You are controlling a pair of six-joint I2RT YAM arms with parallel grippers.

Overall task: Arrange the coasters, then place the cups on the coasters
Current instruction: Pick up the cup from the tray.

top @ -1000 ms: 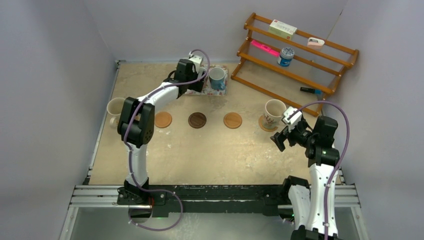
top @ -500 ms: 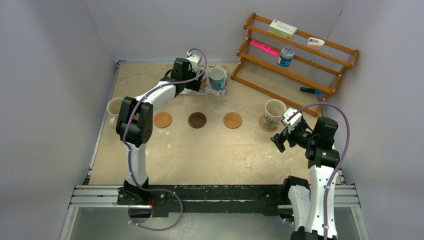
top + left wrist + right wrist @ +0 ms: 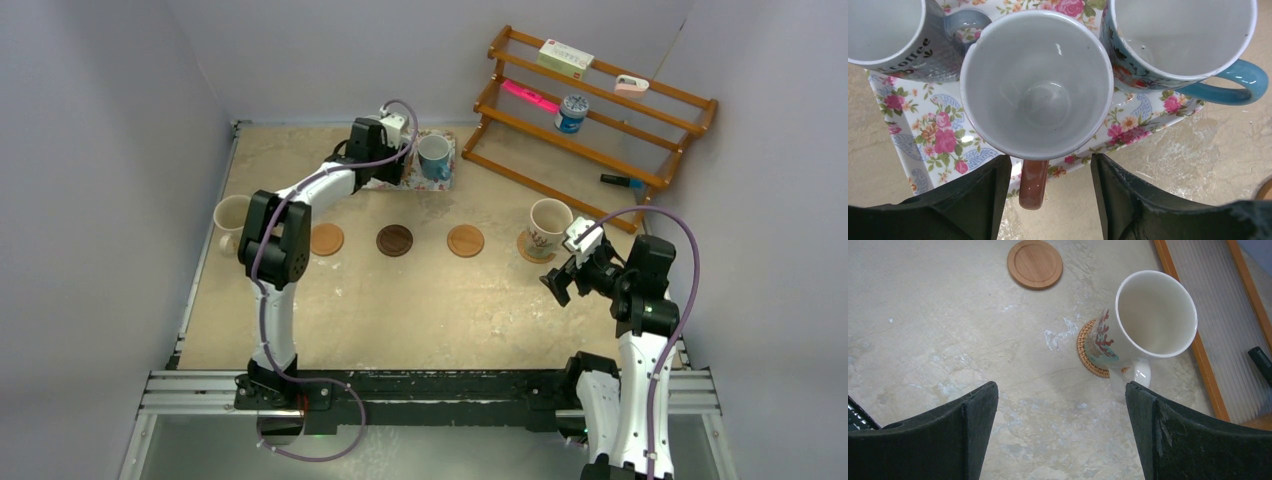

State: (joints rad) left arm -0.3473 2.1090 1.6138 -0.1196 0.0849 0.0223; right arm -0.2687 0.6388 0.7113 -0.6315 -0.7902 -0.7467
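Note:
In the left wrist view a reddish-brown cup (image 3: 1037,85) stands on the floral tray (image 3: 933,142), between a grey-blue cup (image 3: 890,42) and a light blue cup (image 3: 1178,40). My left gripper (image 3: 1050,167) is open, and the reddish cup's handle (image 3: 1033,184) sits between its fingers, close to the left one. From above, two tan coasters (image 3: 326,239) (image 3: 465,240) and a dark brown coaster (image 3: 394,240) lie in a row. A cream printed cup (image 3: 1153,315) stands on a woven coaster (image 3: 1089,354). My right gripper (image 3: 1062,390) hangs open just in front of it, holding nothing.
Another cream cup (image 3: 232,218) stands at the table's left edge. A wooden rack (image 3: 590,110) with a blue-and-white tin (image 3: 572,112) and small items fills the back right corner, close behind the right-hand cup.
The left wrist has shifted slightly over the tray's near corner. The right arm has not moved.

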